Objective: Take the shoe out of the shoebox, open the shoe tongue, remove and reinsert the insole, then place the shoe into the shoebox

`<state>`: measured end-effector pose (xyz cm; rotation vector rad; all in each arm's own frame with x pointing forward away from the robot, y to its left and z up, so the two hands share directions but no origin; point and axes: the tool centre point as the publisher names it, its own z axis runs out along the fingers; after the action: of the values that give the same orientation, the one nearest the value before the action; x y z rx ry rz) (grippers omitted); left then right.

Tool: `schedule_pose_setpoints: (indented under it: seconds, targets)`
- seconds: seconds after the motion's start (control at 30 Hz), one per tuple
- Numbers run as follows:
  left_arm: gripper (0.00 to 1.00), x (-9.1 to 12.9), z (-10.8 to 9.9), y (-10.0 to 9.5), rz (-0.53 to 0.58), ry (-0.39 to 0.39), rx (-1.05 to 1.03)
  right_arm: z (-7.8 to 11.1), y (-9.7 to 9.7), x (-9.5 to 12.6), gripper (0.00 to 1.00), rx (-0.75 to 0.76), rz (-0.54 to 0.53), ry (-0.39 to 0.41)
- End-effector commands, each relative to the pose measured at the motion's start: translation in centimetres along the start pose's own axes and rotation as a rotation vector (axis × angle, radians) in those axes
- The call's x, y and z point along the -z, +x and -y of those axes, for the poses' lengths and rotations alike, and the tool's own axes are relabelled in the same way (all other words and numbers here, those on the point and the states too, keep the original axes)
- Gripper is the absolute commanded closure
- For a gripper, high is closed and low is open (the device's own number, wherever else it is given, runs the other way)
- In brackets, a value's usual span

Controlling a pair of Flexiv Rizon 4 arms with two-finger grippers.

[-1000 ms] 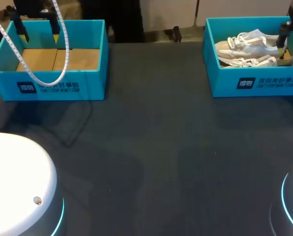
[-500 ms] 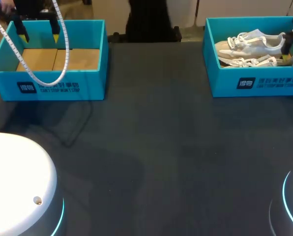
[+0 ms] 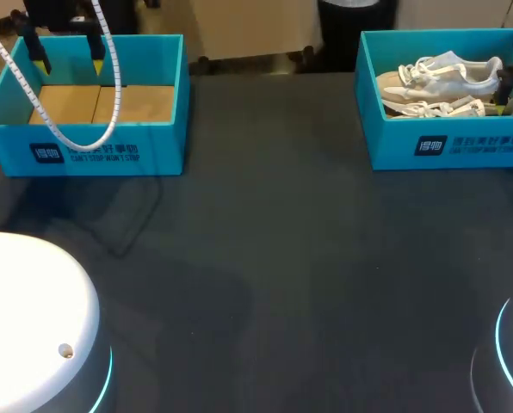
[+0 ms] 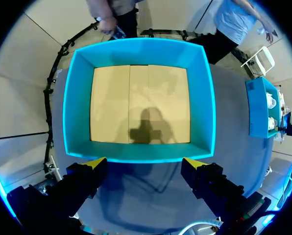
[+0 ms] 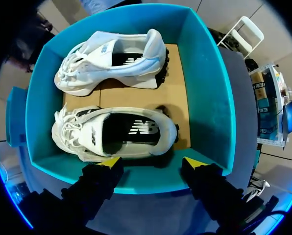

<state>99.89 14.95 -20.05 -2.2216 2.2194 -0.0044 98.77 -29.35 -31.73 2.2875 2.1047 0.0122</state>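
White laced shoes [image 5: 77,137] fill the rectangular teal shoebox [image 5: 205,88]. The right end effector [image 5: 146,164], above its rim, and the left end effector [image 4: 143,161] gape empty.

The shoebox [image 5: 205,98] looks matt cardboard — the shoe [image 5: 114,133], soft cloth.

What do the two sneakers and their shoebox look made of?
Upright sneaker and tipped sneaker: white matte uppers, probably synthetic leather or textile, with woven laces. The dark studded soles look like rubber. Shoebox: likely cardboard, with smooth teal-coated walls and a bare tan floor with a flap seam.
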Motion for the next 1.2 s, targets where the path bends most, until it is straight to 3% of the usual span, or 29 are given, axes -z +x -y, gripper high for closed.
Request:
schedule_pose_setpoints:
  seconds: [0.03,0.47,0.67,1.2]
  targets:
    - [0.0,0.0,0.0,0.0,0.001,-0.001,0.0,-0.1,-0.2,-0.7,0.22,0.002,-0.01,0.0]
    - [0.0,0.0,0.0,0.0,0.001,-0.001,0.0,-0.5,-0.3,-2.1,0.24,0.024,-0.025,-0.011]
    - [0.0,0.0,0.0,0.0,0.001,-0.001,0.0,-0.7,-0.2,-3.0,0.18,0.038,-0.048,-0.018]
    - [0.0,0.0,0.0,0.0,0.001,-0.001,0.0,-2.1,-0.3,-4.5,0.23,0.052,-0.033,-0.003]
